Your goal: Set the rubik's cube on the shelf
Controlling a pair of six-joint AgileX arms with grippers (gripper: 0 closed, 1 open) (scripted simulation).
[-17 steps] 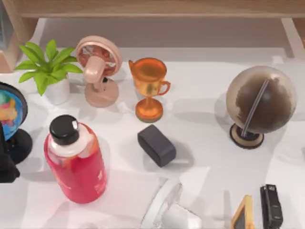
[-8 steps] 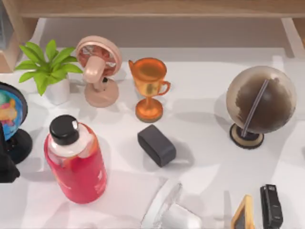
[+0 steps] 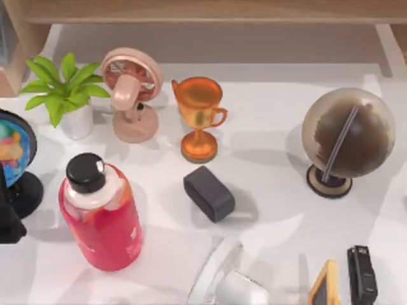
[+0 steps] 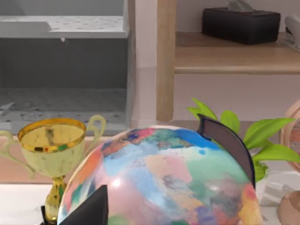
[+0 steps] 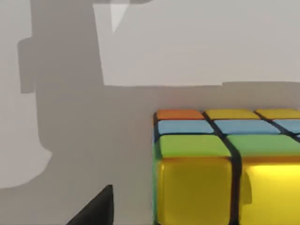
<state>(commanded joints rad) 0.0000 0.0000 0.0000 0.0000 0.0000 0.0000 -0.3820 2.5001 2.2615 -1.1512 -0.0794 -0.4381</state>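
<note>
Rubik's cube (image 5: 229, 168) is sitting on the white tabletop (image 5: 140, 47) right in front of the right claw's wrist camera, really close, yellow face toward the lens with green, blue and orange tiles on top. One dark fingertip (image 5: 96, 208) pokes in at the edge, well off to the side of the cube and not touching it. Can't tell if the right claw is apart or together from this.

The left arm is parked at the tabletop's left edge by the colourful globe (image 3: 14, 147); can't tell its claw state either.

The shelf (image 3: 210, 11) runs along the far edge, behind the orange trophy (image 3: 198, 117) and pink fan (image 3: 130, 92).

Risks, I reckon: the cube looks off-centre to that finger, so closing now could nudge or spin it instead of gripping. And the carry to the shelf crosses tall clutter, so a low path could knock something over.
</note>
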